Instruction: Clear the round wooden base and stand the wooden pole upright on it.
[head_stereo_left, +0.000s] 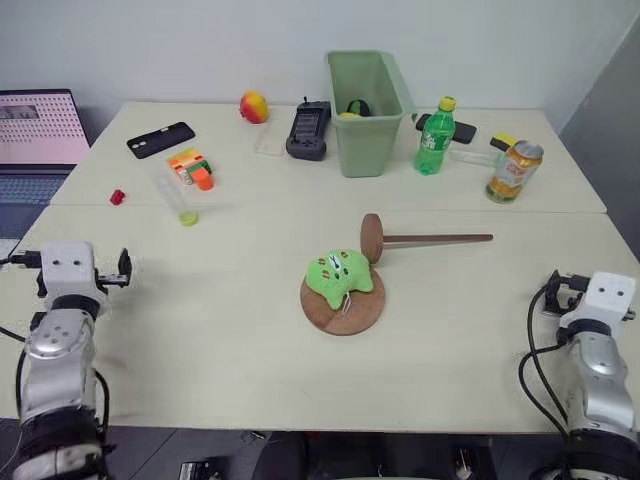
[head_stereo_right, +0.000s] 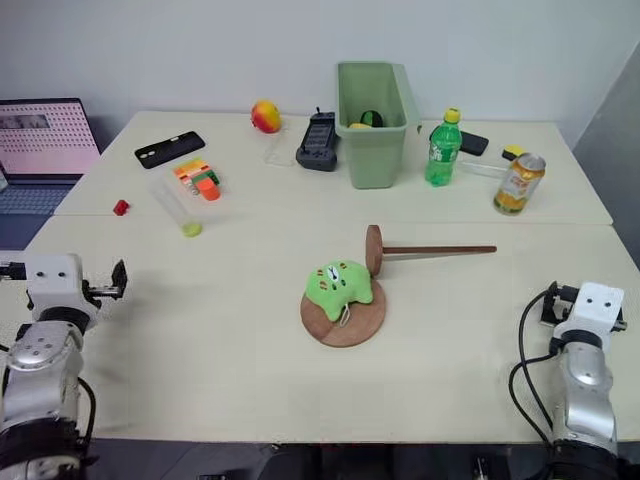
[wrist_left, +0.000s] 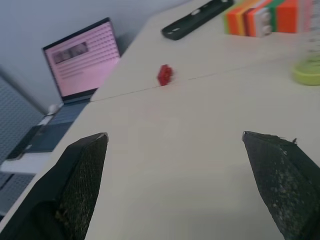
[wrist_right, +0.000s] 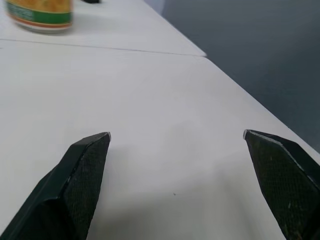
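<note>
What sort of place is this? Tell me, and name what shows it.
Probably an office or lab test bench: pale tables pushed together against a plain wall, an open laptop at the edge, and assorted props such as a green bin and soda bottle.

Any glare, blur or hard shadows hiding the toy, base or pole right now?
Head views: even, soft light, only faint shadows; the green plush toy on the round wooden base and the wooden pole lying beside it read clearly. Left wrist view: the laptop screen glows pale and washed, far items soft. Right wrist view: the can is blurred.
</note>
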